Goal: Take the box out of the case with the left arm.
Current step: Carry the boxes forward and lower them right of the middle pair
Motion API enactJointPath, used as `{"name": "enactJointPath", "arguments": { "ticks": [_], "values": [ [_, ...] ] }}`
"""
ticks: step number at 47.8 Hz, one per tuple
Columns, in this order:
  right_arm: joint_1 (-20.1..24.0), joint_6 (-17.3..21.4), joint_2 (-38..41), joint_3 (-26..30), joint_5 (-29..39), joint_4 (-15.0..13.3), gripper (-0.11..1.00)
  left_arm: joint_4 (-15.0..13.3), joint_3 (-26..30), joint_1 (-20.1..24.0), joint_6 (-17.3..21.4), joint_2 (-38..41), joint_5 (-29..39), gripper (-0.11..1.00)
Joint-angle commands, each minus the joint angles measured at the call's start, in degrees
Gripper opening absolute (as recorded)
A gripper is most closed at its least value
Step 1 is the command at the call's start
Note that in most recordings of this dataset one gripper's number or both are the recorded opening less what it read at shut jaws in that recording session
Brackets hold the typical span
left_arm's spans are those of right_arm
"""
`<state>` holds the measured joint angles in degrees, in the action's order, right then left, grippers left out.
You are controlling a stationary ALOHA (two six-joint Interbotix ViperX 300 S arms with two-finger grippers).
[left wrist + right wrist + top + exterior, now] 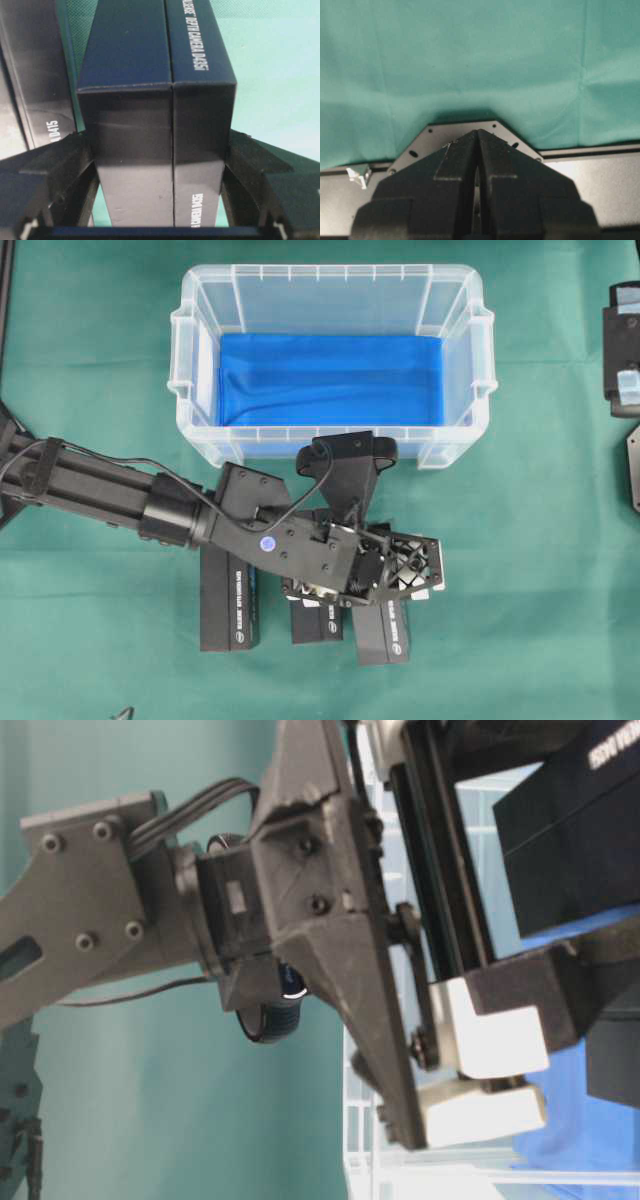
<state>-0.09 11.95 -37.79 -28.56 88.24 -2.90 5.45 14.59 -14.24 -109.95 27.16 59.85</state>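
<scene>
Left gripper (160,170) pinches one black box (157,75) lettered "DEPTH CAMERA D435" (near the case (330,295)) over green cloth (540,570).

Three boxes (228,605) lie side by side on the table (520,590), apparently just before the case (330,450).

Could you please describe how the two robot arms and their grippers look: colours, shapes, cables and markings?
The left arm is black, built of long bar segments, with a black cable running along it and a small round blue sticker. Its gripper is a black skeletal frame; the table-level view shows white fittings on it. The right gripper is also black, with angular wedge-shaped fingers.
</scene>
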Motion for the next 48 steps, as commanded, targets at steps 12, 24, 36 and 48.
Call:
{"name": "enactJointPath", "arguments": {
  "ticks": [12, 24, 36, 48],
  "values": [
    [0.0, 0.0, 0.0, 0.5, -0.1, 0.1, 0.01, 0.3, 0.8, 0.1, 0.2, -1.5, -0.3, 0.62],
    [-0.1, 0.0, -0.1, 0.5, -0.1, 0.1, 0.01, 0.3, 1.1, 0.1, -0.2, -1.4, -0.4, 0.63],
    [0.0, 0.0, -0.2, 0.4, 0.0, 0.1, 0.01, 0.2, 1.1, 0.4, -0.4, -1.4, -0.4, 0.87],
    [0.0, 0.0, -0.2, 0.4, 0.0, 0.1, 0.01, 0.2, 1.1, 0.6, -0.4, -1.5, -0.4, 0.86]
  ]
}}
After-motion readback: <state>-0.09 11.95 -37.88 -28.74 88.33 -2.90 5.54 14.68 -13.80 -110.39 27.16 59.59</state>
